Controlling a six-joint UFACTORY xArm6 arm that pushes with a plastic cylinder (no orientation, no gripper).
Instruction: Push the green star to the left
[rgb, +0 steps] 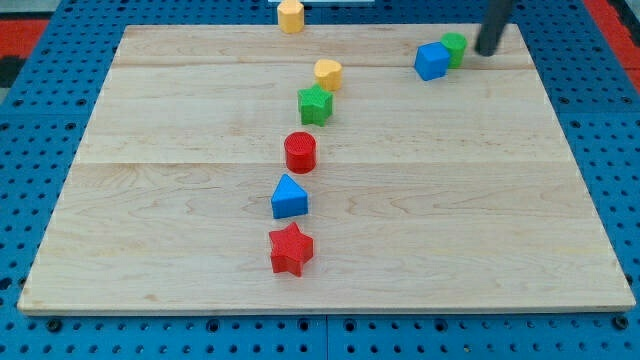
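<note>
The green star lies on the wooden board a little above the middle, touching a yellow heart-like block at its upper right. My tip is at the view's top right, far to the right of the star. It stands just right of a green block that sits against a blue cube.
A red cylinder lies below the star, then a blue triangular block and a red star further down. A yellow block sits at the board's top edge. Blue pegboard surrounds the board.
</note>
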